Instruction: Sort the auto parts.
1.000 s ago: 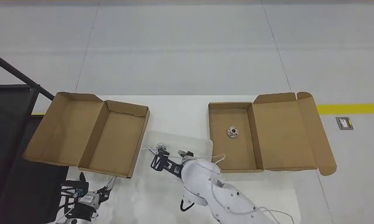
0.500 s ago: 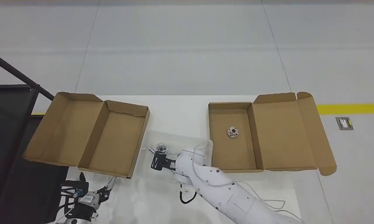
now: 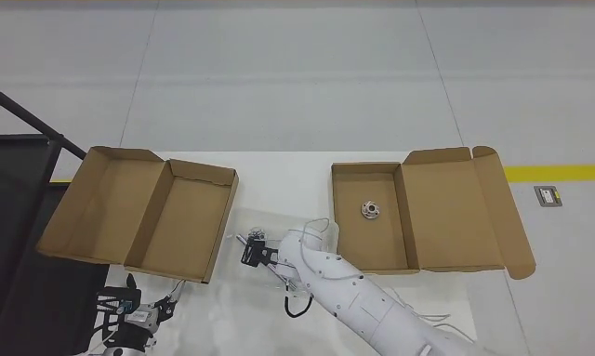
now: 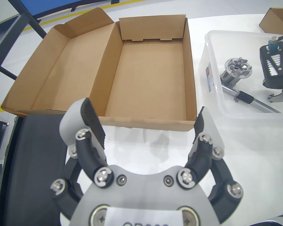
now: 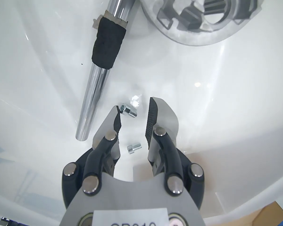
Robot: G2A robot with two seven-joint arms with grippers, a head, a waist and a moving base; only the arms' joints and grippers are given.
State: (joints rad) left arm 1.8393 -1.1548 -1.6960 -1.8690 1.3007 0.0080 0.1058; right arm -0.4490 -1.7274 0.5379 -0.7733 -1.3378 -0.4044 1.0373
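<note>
Right wrist view: the right pincer (image 5: 134,106) hung low inside the clear tub (image 5: 202,90), its 2 fingers parted by a narrow gap and pinching nothing; a small bolt (image 5: 128,112) lay on the tub floor at the mouth of that gap, its head just beside 1 fingertip. The narrow spread looked chosen to suit so small a part, and the low pose to let the tips close on it without scraping the floor; that is a judgement.

The small bolt lay on its side, long axis running roughly across the gap, head toward the nearer finger and threaded end toward the other; a grip along that axis could slip off the head. A 2nd bolt (image 5: 134,148) lay flat between the finger bases, apart from the 1st.

Just beside the pincer a shiny rod (image 5: 101,71) with a black tape band lay flat, long axis leading away toward a toothed metal hub (image 5: 202,8), which it appeared to touch.

In the top view the right box (image 3: 376,249) held 1 round part (image 3: 371,208); the left box (image 4: 146,76) had nothing in it.

The left pincer (image 4: 143,114) hovered spread wide, holding nothing, near the left box's near wall.
</note>
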